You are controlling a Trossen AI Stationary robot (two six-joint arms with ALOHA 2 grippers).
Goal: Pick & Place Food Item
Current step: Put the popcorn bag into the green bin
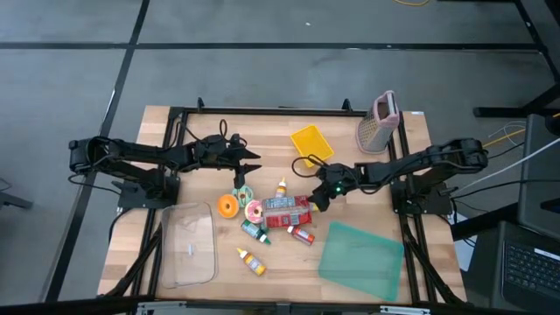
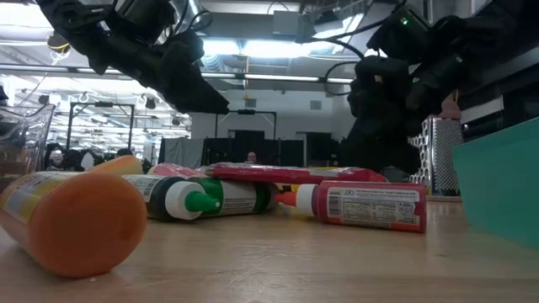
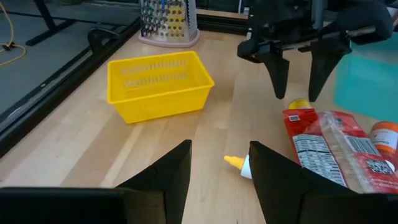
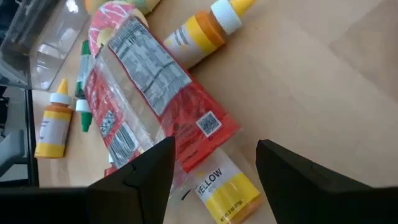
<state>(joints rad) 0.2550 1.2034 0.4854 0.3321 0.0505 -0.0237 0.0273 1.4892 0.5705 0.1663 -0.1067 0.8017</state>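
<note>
A red-and-clear food packet [image 1: 287,210] lies flat in the middle of the table, over a yellow tube [image 4: 225,190] that shows beside one end of it. My right gripper [image 1: 317,198] hangs open just above that end [image 3: 300,116], fingers slanting down and touching nothing; the packet [image 4: 155,99] fills its wrist view. My left gripper [image 1: 251,160] hovers open above the table, left of the yellow basket [image 3: 158,84], with nothing between its fingers [image 3: 217,180]. A yellow-capped bottle [image 3: 239,164] lies below and ahead of it.
Around the packet lie three doughnuts, green bottles [image 1: 255,232], a red bottle [image 2: 362,204] and a yellow bottle [image 1: 252,261]. A clear tub [image 1: 188,245] stands near left, a teal box [image 1: 360,258] near right, a grater [image 1: 378,122] far right.
</note>
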